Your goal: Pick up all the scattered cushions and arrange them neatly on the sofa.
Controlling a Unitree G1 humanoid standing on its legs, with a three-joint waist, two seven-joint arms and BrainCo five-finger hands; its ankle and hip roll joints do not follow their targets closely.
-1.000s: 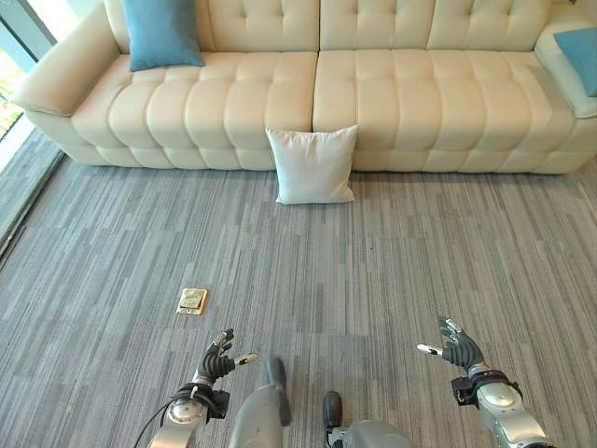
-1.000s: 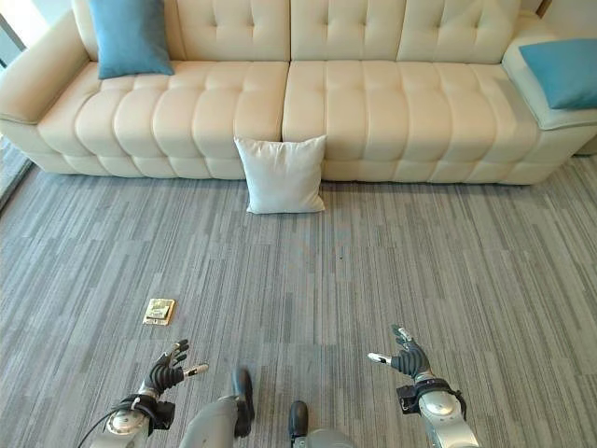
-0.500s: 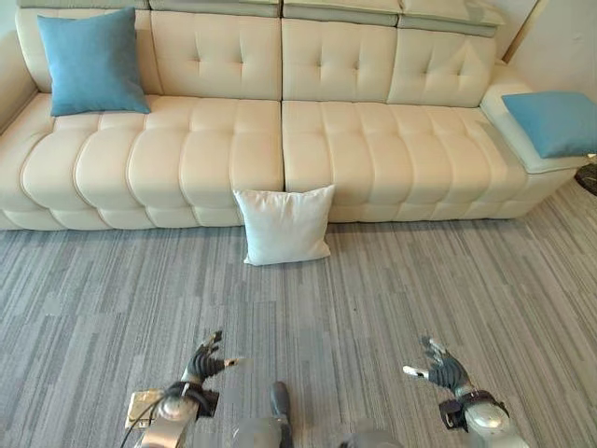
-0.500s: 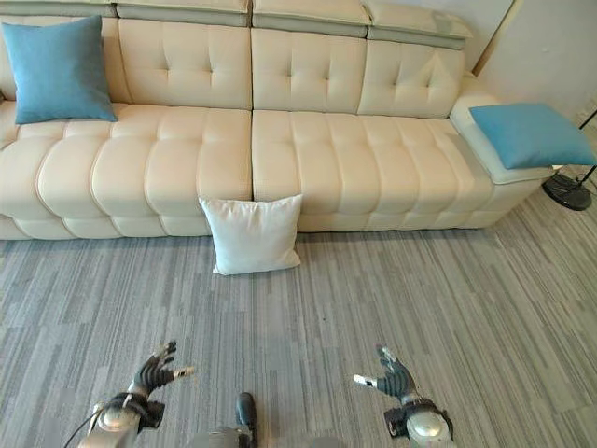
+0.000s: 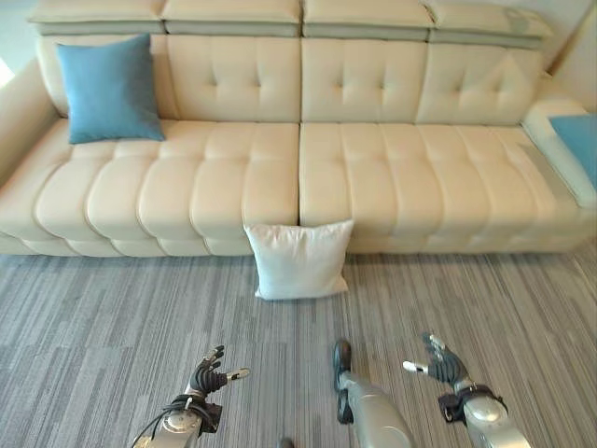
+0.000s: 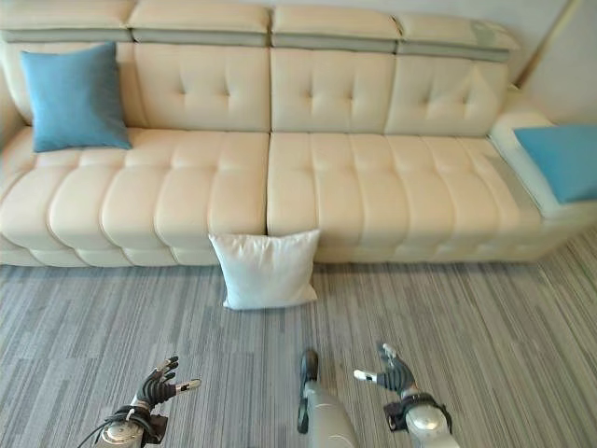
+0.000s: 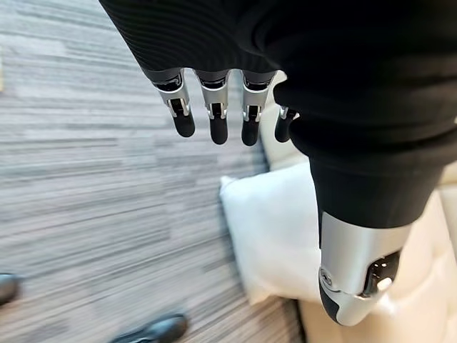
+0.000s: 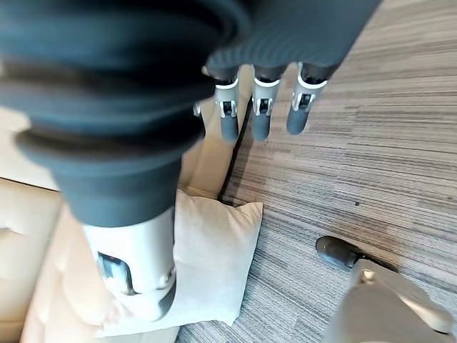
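A white cushion (image 5: 299,259) stands on the grey carpet, leaning against the front of the cream sofa (image 5: 373,177) near its middle seam. It also shows as the white cushion (image 7: 278,236) past my left hand and the white cushion (image 8: 211,264) past my right hand. A blue cushion (image 5: 108,89) leans upright against the sofa's back at its left end. Another blue cushion (image 6: 564,161) lies flat on the right armrest. My left hand (image 5: 207,379) and right hand (image 5: 443,362) hover high over the carpet, well short of the white cushion, both open and holding nothing.
Grey striped carpet (image 5: 112,327) runs from the sofa's front to my hands. The sofa's seats between the two blue cushions are bare.
The camera has shifted, so the sofa sits further right and the right blue cushion is partly cut off. The floor plate by my left hand is out of sight. Both hands stay open.
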